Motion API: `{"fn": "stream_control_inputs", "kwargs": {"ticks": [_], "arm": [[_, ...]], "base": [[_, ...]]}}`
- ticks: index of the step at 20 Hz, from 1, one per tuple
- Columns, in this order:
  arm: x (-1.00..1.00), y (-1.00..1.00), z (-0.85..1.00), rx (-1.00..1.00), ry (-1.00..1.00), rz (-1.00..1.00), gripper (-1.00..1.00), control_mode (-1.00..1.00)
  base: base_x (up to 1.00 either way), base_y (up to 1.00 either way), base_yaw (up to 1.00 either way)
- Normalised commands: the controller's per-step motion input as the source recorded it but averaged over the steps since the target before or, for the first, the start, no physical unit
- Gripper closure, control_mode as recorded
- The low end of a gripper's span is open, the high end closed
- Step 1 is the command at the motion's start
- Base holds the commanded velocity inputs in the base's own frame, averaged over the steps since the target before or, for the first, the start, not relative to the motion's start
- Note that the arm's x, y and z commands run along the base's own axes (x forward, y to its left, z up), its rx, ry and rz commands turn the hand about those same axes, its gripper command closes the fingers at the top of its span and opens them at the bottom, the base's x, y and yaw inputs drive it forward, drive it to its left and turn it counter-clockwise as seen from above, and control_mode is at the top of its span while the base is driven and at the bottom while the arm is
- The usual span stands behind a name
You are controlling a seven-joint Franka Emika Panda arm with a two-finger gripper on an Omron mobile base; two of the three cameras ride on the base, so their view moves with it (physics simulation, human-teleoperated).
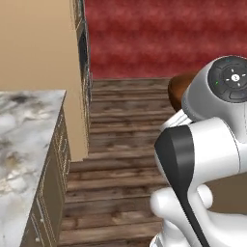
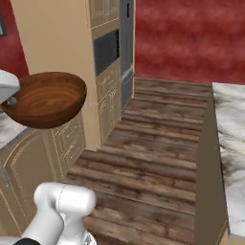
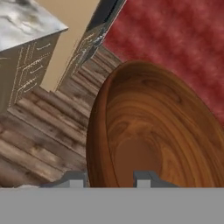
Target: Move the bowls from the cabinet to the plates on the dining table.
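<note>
Now, left base view, open room: the wood-plank floor (image 1: 120, 144) runs clear from the arm up to the red back wall (image 1: 164, 34).
Left base view, edges: a marble surface (image 1: 24, 140) ends in a square corner at left, with low tan cabinet doors (image 1: 50, 193) under it; a tall tan cabinet block (image 1: 38, 43) stands behind it.
Left base view, arm: the white arm (image 1: 202, 159) covers the lower right; a sliver of the reddish-brown bowl (image 1: 176, 89) shows just behind its upper joint.
Right base view, open room: a floor corridor (image 2: 148, 143) lies between the tan oven column (image 2: 103, 62) at left and the plain tan side of the marble-topped dining table (image 2: 232, 143) at right.
Right base view, bowl: the bowl (image 2: 48, 100) hangs in the air at upper left, tilted with its hollow facing up and toward the camera, well apart from the dining table; its left rim meets the white hand at the picture's edge.
Right base view, contents: nothing lies in the bowl.
Hand view, gripper: the gripper (image 3: 109, 178) has its two grey fingertips (image 3: 74, 179) set narrowly, one on each side of the bowl's near rim, clamping it.
Hand view, bowl: the bowl (image 3: 153, 131) stands on edge along the gripper, its glossy grain and flat bottom showing, floor and marble surface corner (image 3: 26, 22) beyond.
</note>
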Motion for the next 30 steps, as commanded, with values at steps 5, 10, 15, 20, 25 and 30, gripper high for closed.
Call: {"fn": "stream_control_inputs", "kwargs": {"ticks": [5, 10, 15, 20, 25, 30], "arm": [[0.00, 0.00, 0.00, 0.00, 0.00, 0.00, 1.00, 1.00], [0.00, 0.00, 0.00, 0.00, 0.00, 0.00, 1.00, 1.00], [0.00, 0.00, 0.00, 0.00, 0.00, 0.00, 1.00, 1.00], [0.00, 0.00, 0.00, 0.00, 0.00, 0.00, 1.00, 1.00], [0.00, 0.00, 0.00, 0.00, 0.00, 0.00, 1.00, 1.00], [0.00, 0.00, 0.00, 0.00, 0.00, 0.00, 1.00, 1.00]], "base": [[0.64, 0.00, -0.62], [0.78, 0.10, -0.56], [0.99, 0.38, -0.38], [0.96, 0.43, -0.32], [0.85, 0.38, -0.33], [0.71, 0.06, -0.48]]}}
